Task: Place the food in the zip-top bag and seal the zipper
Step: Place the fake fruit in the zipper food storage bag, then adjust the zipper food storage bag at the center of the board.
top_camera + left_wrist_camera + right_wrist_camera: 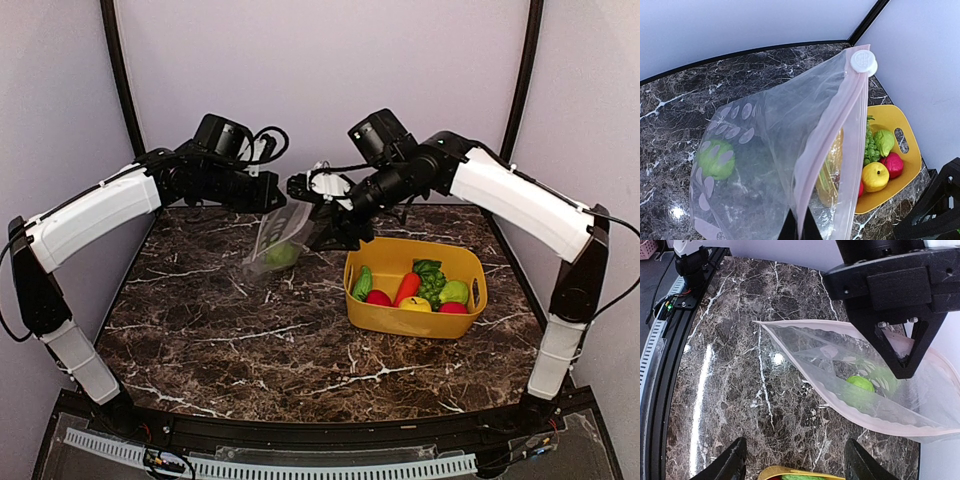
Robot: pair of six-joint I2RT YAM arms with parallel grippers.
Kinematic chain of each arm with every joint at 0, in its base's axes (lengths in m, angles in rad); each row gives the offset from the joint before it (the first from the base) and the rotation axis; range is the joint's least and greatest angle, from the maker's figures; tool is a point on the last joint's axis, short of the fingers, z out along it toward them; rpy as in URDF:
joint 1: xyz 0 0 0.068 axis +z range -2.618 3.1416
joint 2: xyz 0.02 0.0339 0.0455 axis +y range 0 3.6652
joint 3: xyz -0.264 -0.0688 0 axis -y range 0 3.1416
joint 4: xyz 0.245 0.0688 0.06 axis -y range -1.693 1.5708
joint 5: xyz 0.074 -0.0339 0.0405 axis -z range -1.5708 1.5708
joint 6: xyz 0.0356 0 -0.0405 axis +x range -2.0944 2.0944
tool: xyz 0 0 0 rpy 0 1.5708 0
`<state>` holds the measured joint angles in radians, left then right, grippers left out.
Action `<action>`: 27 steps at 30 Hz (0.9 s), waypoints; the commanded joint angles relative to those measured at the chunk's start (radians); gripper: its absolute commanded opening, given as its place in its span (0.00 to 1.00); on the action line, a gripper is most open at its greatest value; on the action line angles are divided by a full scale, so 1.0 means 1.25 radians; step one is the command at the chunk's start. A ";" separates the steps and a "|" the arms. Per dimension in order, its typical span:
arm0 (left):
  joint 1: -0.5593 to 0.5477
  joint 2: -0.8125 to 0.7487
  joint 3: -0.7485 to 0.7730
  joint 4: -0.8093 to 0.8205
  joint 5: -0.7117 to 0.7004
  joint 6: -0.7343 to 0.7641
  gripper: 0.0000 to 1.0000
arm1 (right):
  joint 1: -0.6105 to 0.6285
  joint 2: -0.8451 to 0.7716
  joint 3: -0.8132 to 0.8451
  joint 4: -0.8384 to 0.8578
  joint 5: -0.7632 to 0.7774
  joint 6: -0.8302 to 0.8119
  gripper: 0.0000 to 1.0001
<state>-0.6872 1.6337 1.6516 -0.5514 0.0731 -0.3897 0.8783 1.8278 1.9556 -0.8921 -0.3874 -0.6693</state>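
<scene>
The zip-top bag (278, 238) hangs above the table with its mouth open, and one green fruit (283, 255) lies inside it. My left gripper (283, 199) is shut on the bag's pinkish zipper strip (827, 135); its white slider (863, 61) sits at the far end of the mouth. My right gripper (335, 232) is open and empty between the bag and the yellow basket (470, 262). In the right wrist view the bag (805, 347) and green fruit (860, 385) lie ahead of the spread fingers (722, 465). The basket holds a cucumber (362, 283), carrot (407, 288), yellow apple, leafy greens (430, 272) and red balls (378, 298).
The basket stands right of centre on the dark marble table (250, 340); its rim (790, 472) shows just under my right gripper. Grey walls close the back and both sides. The black front rail (670, 340) runs along the near edge.
</scene>
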 commanded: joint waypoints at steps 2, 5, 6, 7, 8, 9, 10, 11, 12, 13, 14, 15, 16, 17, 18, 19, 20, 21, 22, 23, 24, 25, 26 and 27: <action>-0.001 -0.025 0.010 -0.023 0.035 0.037 0.01 | 0.015 0.017 0.032 -0.005 -0.014 -0.061 0.64; -0.001 -0.018 0.022 -0.035 0.051 0.043 0.01 | 0.033 0.033 0.048 0.008 0.026 -0.102 0.64; -0.001 -0.014 0.030 -0.039 0.060 0.046 0.01 | 0.038 0.042 0.054 0.009 0.033 -0.116 0.64; -0.001 -0.012 0.034 -0.047 0.065 0.049 0.01 | 0.042 0.050 0.057 0.012 0.040 -0.133 0.64; -0.001 -0.006 0.044 -0.052 0.075 0.053 0.01 | 0.047 0.056 0.053 0.024 0.054 -0.149 0.64; -0.001 -0.003 0.049 -0.063 0.080 0.056 0.01 | 0.050 0.065 0.043 0.041 0.070 -0.168 0.64; -0.001 0.003 0.060 -0.069 0.088 0.059 0.01 | 0.054 0.072 0.029 0.060 0.096 -0.180 0.63; -0.001 0.007 0.070 -0.082 0.095 0.061 0.01 | 0.058 0.080 0.017 0.079 0.125 -0.190 0.63; -0.001 0.012 0.075 -0.088 0.099 0.062 0.01 | 0.061 0.090 0.006 0.095 0.150 -0.199 0.62; -0.001 0.016 0.082 -0.099 0.107 0.064 0.01 | 0.063 0.097 -0.005 0.110 0.175 -0.210 0.60; -0.001 0.017 0.086 -0.109 0.110 0.065 0.01 | 0.066 0.103 -0.014 0.124 0.198 -0.217 0.59; -0.001 0.018 0.090 -0.114 0.113 0.067 0.01 | 0.069 0.106 -0.026 0.137 0.222 -0.224 0.57; -0.001 0.018 0.092 -0.122 0.115 0.068 0.01 | 0.072 0.106 -0.036 0.149 0.241 -0.229 0.54; 0.000 0.019 0.096 -0.127 0.114 0.072 0.01 | 0.076 0.103 -0.047 0.156 0.255 -0.234 0.51; -0.001 0.020 0.099 -0.139 0.112 0.075 0.01 | 0.079 0.100 -0.052 0.161 0.268 -0.237 0.48; -0.001 0.023 0.106 -0.145 0.106 0.081 0.01 | 0.084 0.095 -0.055 0.167 0.277 -0.238 0.45; -0.001 0.026 0.109 -0.160 0.104 0.085 0.01 | 0.088 0.090 -0.054 0.169 0.286 -0.238 0.40; -0.001 0.031 0.118 -0.168 0.096 0.092 0.01 | 0.092 0.086 -0.050 0.168 0.294 -0.240 0.34; -0.001 0.035 0.122 -0.183 0.093 0.096 0.01 | 0.095 0.082 -0.046 0.166 0.302 -0.243 0.28; -0.001 0.044 0.133 -0.191 0.087 0.101 0.01 | 0.098 0.079 -0.038 0.163 0.307 -0.246 0.24; -0.001 0.048 0.137 -0.202 0.085 0.103 0.01 | 0.099 0.077 -0.027 0.157 0.317 -0.251 0.19; -0.001 0.057 0.146 -0.207 0.083 0.106 0.01 | 0.102 0.076 -0.017 0.153 0.331 -0.254 0.14; -0.001 0.061 0.149 -0.213 0.083 0.106 0.01 | 0.105 0.073 -0.003 0.149 0.336 -0.254 0.11; -0.001 0.068 0.154 -0.214 0.085 0.108 0.01 | 0.107 0.072 0.011 0.141 0.336 -0.255 0.10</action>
<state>-0.6872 1.6913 1.8061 -0.7444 0.1886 -0.2863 0.9928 1.9549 1.9045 -0.7280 -0.0265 -0.9710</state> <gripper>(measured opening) 0.010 0.128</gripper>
